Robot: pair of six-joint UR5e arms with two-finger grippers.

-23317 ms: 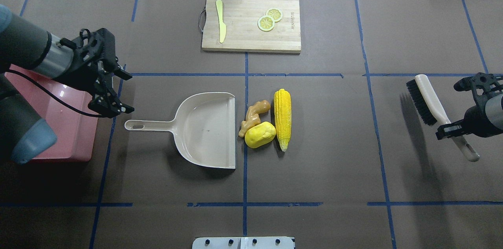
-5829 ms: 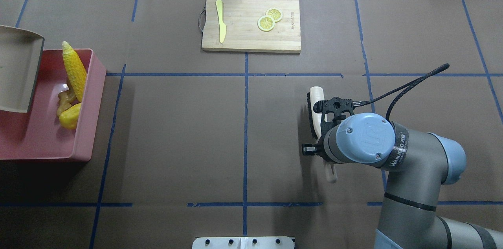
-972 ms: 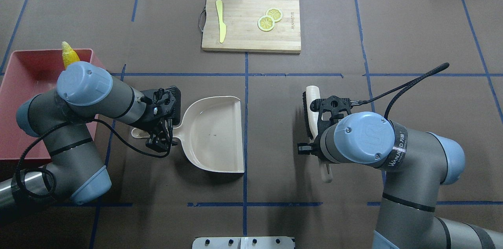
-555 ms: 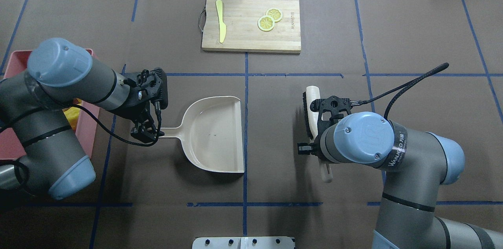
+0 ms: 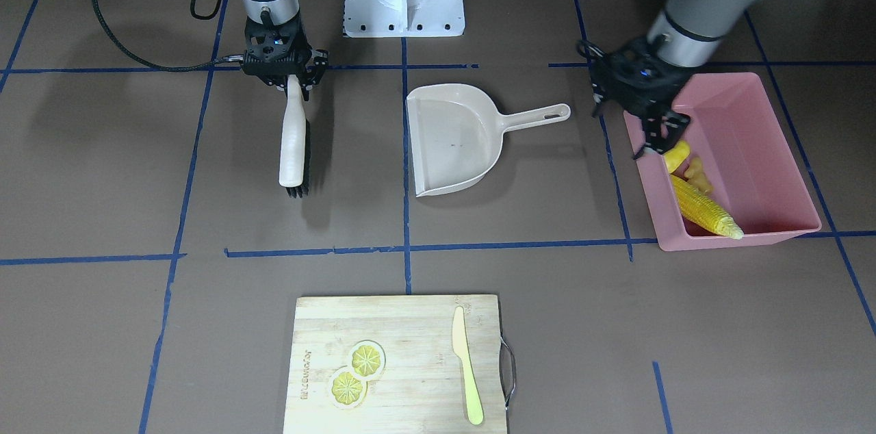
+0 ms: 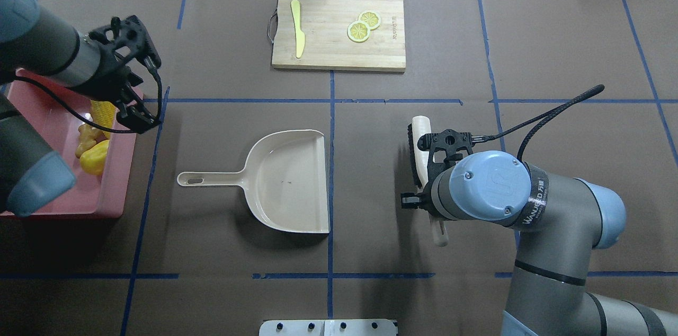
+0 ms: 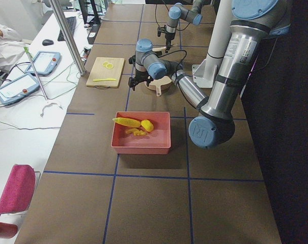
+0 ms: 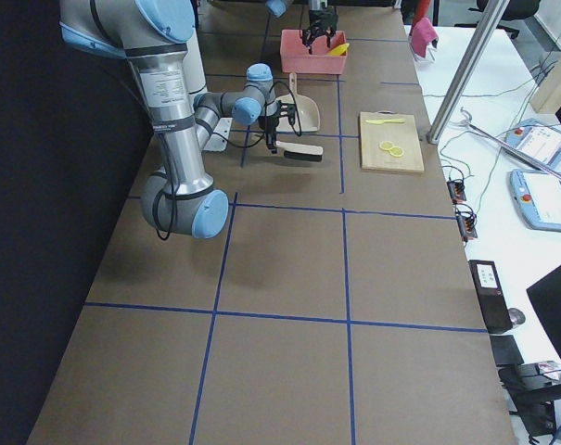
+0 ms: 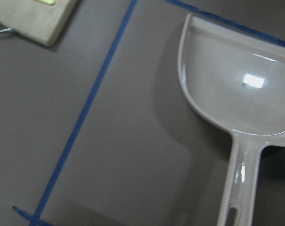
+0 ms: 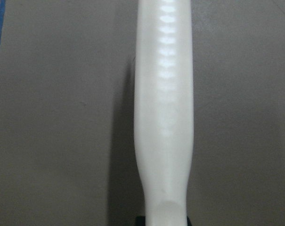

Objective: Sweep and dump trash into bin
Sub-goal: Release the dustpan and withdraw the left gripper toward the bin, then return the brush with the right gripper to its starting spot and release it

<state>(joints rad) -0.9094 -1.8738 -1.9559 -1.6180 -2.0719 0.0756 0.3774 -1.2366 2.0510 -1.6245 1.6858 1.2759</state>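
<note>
The trash lies in the pink bin (image 5: 773,146): a corn cob (image 5: 705,209), a lumpy yellow piece (image 5: 676,155) and a ginger root (image 5: 698,174). In the overhead view the bin (image 6: 58,187) is at the left edge, partly under my left arm. My left gripper (image 5: 660,137) hangs open and empty over the bin's inner rim (image 6: 139,116). The beige dustpan (image 6: 286,182) lies flat at mid-table with nothing in it, its handle pointing toward the bin. My right gripper (image 5: 293,81) is shut on the handle of a white brush (image 5: 293,146), held low to the right of the dustpan.
A wooden cutting board (image 6: 328,44) sits at the far middle of the table, carrying two lemon slices (image 6: 363,26) and a pale knife (image 6: 298,28). Blue tape lines cross the brown table cover. My right arm's elbow covers the near right of the table.
My left gripper has let go of the dustpan handle and drawn back left and away to the bin's edge. The dustpan stays flat on the table. The right arm and brush have not moved.
</note>
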